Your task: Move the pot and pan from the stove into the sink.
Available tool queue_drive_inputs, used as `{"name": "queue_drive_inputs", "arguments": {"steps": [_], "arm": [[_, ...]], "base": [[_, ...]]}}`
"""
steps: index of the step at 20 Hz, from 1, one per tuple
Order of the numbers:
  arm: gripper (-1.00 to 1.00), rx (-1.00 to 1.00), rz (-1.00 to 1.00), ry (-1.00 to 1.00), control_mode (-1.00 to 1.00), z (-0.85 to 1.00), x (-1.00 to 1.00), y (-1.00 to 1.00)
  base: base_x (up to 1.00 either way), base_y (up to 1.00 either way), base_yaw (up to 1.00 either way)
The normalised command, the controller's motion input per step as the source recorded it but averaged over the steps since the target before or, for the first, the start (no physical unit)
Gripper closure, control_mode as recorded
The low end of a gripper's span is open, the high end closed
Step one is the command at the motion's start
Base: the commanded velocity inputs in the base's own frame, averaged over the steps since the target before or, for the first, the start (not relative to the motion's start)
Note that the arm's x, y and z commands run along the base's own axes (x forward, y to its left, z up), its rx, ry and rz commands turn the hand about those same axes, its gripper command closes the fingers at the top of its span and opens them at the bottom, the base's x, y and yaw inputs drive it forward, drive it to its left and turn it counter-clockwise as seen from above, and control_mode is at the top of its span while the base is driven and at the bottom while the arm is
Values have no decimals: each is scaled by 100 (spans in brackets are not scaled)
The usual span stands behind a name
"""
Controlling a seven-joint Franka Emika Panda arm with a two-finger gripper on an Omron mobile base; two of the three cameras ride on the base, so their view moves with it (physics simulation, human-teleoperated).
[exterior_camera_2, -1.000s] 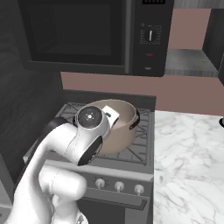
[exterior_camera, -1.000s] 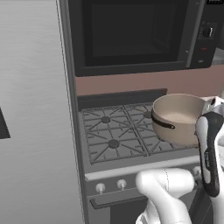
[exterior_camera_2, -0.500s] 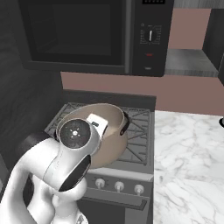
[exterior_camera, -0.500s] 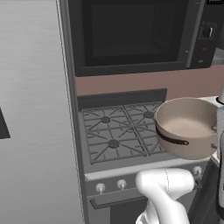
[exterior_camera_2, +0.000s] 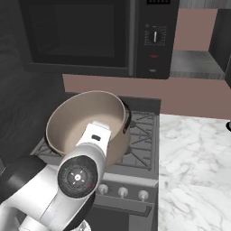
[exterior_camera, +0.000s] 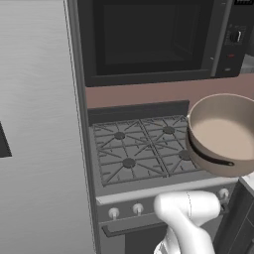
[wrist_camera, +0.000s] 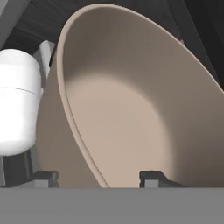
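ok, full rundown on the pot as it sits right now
The pot is round, deep and tan-beige, with a paler empty inside and a dark band under the rim. It is off the stove, tilted in the air above the right-hand burners. The pincer grips its rim, one finger inside the wall, one outside. Nothing else touches it.

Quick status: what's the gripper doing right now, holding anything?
Gripper: shut on the pot, jaws straddling its rim, pot lifted clear of the stove.
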Motion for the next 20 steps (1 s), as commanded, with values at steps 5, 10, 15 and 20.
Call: {"name": "queue_drive_inputs", "arguments": {"steps": [5, 10, 15, 20], "arm": [[100, 0, 0, 0, -100, 0, -2, 0], [100, 0, 0, 0, 100, 0, -3, 0], [100, 0, 0, 0, 100, 0, 0, 0], [100, 0, 0, 0, 100, 0, 0, 0]], "base": [[0, 0, 0], [-34, 20, 4], [-54, 53, 7], [-14, 62, 14]]}}
